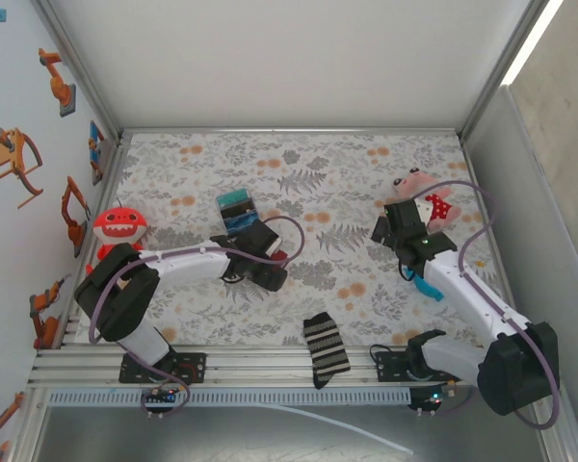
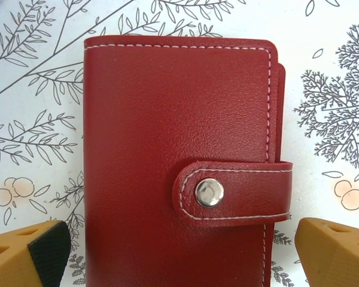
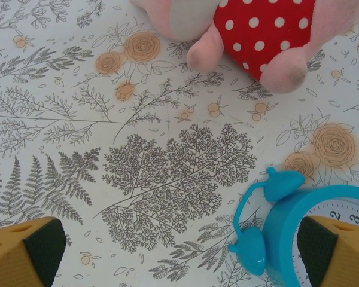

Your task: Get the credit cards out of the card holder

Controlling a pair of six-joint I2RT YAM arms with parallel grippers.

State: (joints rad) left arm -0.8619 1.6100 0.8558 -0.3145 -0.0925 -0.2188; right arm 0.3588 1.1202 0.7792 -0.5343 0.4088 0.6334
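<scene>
The card holder [image 2: 179, 155] is showing dark red with pale stitching and a silver snap. The bench [image 2: 36, 89] cloth is carrying grey ferns and orange flowers on white. The plush toy [image 3: 263, 30] is wearing red with white dots over pink. The alarm clock [image 3: 284, 224] is showing light blue, and the sock [image 1: 326, 348] is showing black and pale stripes.

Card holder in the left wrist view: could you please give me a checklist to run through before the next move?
1. Card holder lies flat between the left jaws: ok.
2. Left jaws open, one on each side: ok.
3. Snap tab unfastened: not ok, it is snapped shut.
4. Credit cards inside: cannot tell, cover closed.
5. Right jaws open, away from it, near the blue alarm clock: ok.
</scene>
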